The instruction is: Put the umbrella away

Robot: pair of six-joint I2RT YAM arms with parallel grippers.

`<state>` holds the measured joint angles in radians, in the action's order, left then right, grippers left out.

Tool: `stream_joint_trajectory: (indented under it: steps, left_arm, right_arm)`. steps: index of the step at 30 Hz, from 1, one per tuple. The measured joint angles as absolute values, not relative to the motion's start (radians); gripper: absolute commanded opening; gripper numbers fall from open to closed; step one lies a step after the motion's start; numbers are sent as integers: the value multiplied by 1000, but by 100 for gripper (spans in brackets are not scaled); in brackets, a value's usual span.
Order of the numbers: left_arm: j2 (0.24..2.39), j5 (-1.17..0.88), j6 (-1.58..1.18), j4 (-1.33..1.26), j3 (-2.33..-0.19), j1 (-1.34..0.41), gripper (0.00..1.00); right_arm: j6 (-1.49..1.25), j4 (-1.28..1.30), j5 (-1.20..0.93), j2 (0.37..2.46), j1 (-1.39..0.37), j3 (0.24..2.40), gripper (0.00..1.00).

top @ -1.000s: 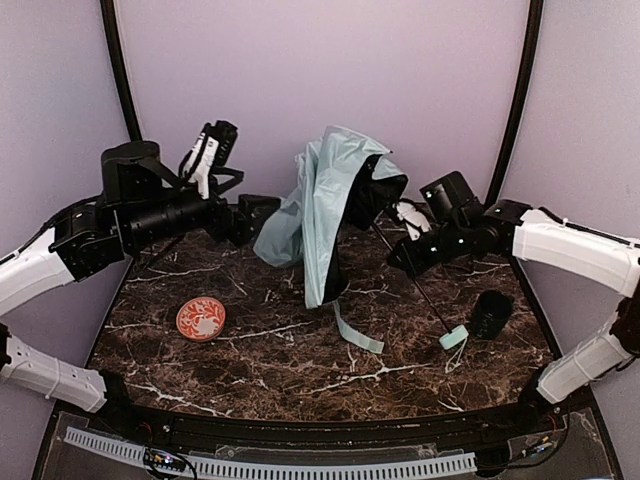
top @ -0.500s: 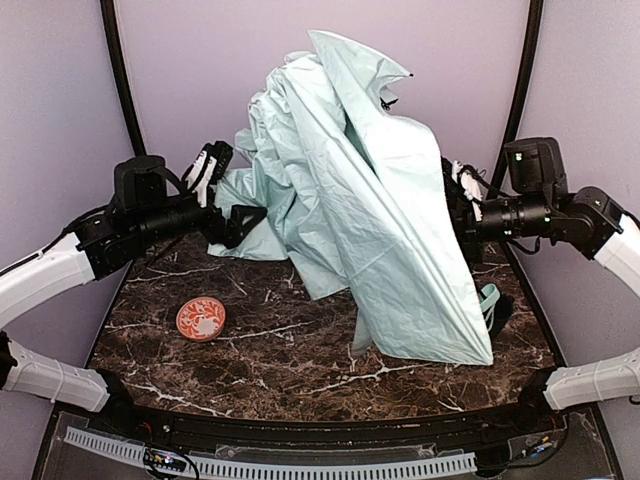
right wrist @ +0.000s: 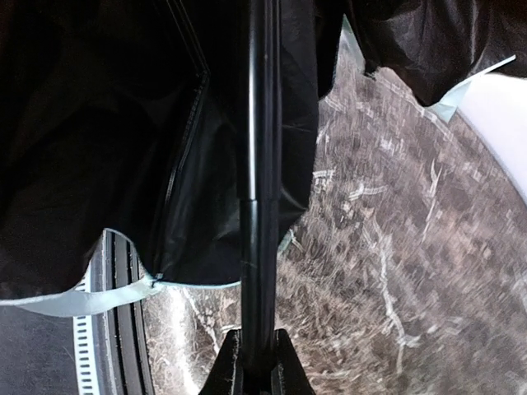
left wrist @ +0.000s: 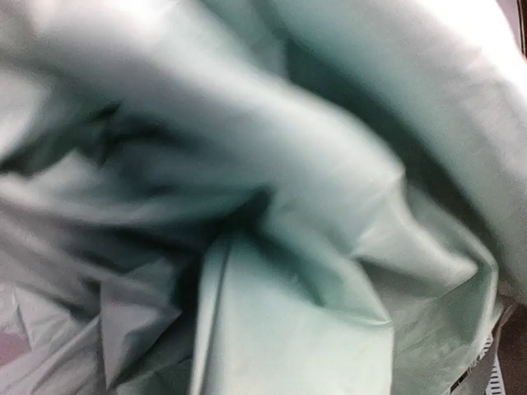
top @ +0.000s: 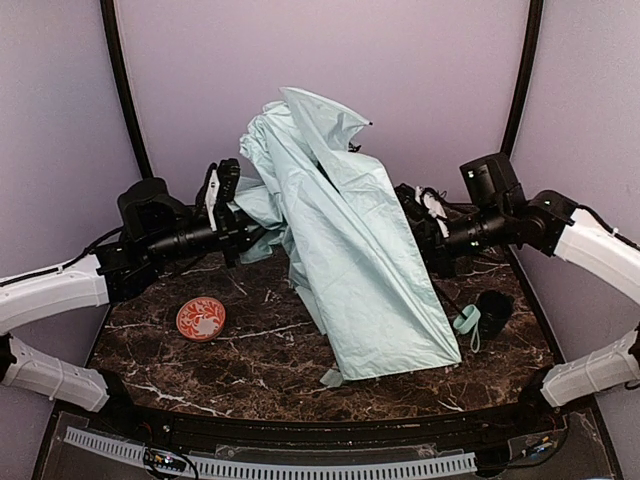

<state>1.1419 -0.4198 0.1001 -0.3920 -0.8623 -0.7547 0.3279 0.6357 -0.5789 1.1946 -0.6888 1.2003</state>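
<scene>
The umbrella (top: 350,240) stands as a tall heap of pale mint fabric over the middle of the table, its hem hanging near the front. My left gripper (top: 243,228) pushes into the bunched fabric on its left side. The left wrist view is filled with mint fabric (left wrist: 280,313) that hides the fingers. My right gripper (top: 428,235) is shut on the thin black shaft (right wrist: 263,123), under the black lining (right wrist: 99,123). The fingertips (right wrist: 284,362) pinch the shaft from both sides. The mint handle with its strap (top: 467,322) hangs low at the right.
A dark cup (top: 493,310) stands at the right, just beside the umbrella handle. A red patterned dish (top: 201,318) lies at the front left of the marble table (top: 260,370). Purple walls close in the back and sides.
The fabric heap has sunk lower and drawn in from the right. The right arm moved left and down with the shaft. The left gripper pushed further into the fabric and shut.
</scene>
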Motion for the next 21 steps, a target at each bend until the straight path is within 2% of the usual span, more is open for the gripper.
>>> stream_joint_trajectory:
  steps: [4, 9, 14, 16, 19, 21]
  left_arm:
    - [1210, -453, 24, -562, -864, -791, 0]
    - [1283, -386, -129, -743, -841, -793, 0]
    - [1473, -367, -290, -907, -896, -793, 1]
    - [1533, -346, -327, -942, -903, -791, 14]
    - [1605, -288, -356, -919, -928, -764, 47]
    - [1617, -260, -345, -865, -930, -766, 61]
  right_arm:
    - [242, 595, -577, 1259, -691, 1154, 0]
    - [139, 514, -573, 1243, -731, 1078, 0]
    - [36, 478, -564, 1236, -739, 1028, 0]
    - [12, 479, -575, 1236, -741, 999, 0]
    - [-1, 469, -580, 1232, -757, 961, 0]
    - [-17, 455, -570, 1223, -760, 954, 0]
